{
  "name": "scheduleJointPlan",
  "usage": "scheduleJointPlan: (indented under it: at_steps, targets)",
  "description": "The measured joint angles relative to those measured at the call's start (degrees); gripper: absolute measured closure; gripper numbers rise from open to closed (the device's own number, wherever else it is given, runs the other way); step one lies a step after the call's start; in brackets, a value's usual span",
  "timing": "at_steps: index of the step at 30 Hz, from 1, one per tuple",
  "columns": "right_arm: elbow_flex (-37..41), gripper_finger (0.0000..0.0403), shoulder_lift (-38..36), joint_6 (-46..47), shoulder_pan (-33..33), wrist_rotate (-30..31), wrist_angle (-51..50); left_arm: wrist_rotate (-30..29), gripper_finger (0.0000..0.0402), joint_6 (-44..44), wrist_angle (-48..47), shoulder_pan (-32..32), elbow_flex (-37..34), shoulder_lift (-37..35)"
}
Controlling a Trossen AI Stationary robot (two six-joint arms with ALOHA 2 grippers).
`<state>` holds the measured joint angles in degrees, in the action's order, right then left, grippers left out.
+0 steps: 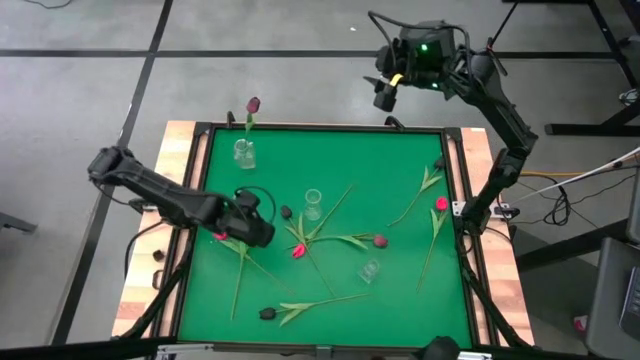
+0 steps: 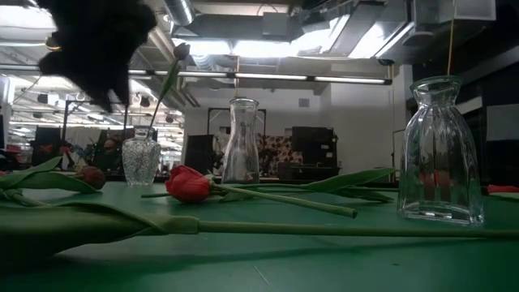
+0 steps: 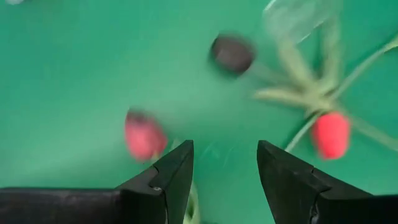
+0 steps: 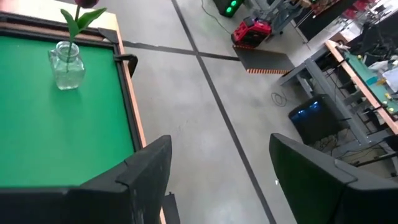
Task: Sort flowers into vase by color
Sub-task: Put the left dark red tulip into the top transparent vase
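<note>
Over the green mat (image 1: 400,170), left gripper (image 1: 262,228) partly open above a pink-red tulip (image 3: 144,135), holding nothing; from its wrist, also a dark head (image 3: 231,53). Beyond the far edge, right gripper (image 1: 385,93) parted, empty. Overhead and low: loose flowers (image 1: 330,235) among three vases (image 1: 313,204), one maroon tulip (image 1: 253,104) standing in a vase.

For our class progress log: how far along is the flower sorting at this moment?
Done: one dark-headed tulip stands in the far-left vase. In hand: nothing is held; the left hand hovers open over a pink-red tulip on the green mat, while the right hand waits open beyond the table's far edge. Left: the other two vases are empty, and the remaining tulips lie scattered.
</note>
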<state>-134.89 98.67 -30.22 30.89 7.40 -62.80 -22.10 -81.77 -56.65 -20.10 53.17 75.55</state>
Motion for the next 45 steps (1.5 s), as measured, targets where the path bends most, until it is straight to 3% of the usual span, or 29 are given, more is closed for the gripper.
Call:
scheduleJointPlan:
  at_steps: [4,9,19,24,45]
  targets:
    - [0.0,0.0134,0.02,0.03,-0.05,-0.02,-0.5,4.85,0.023,-6.48,-3.26,-2.2,0.0,5.0]
    - [0.0,0.0134,0.02,0.64,-0.11,-0.5,-0.55,6.63,0.023,-10.52,-3.91,-4.37,0.0,9.59]
    - [0.0,0.0134,0.02,1.47,-0.11,-0.56,-1.44,7.66,0.023,-20.04,-3.65,-7.1,-0.05,11.06]
    - [0.0,0.0134,0.04,1.47,-0.11,-2.91,-1.78,7.09,0.023,-21.73,-2.29,-7.78,-1.82,11.06]
    - [0.0,0.0134,0.04,1.62,-0.13,-2.93,-2.3,6.57,0.023,-22.84,7.43,-7.14,-9.01,11.04]
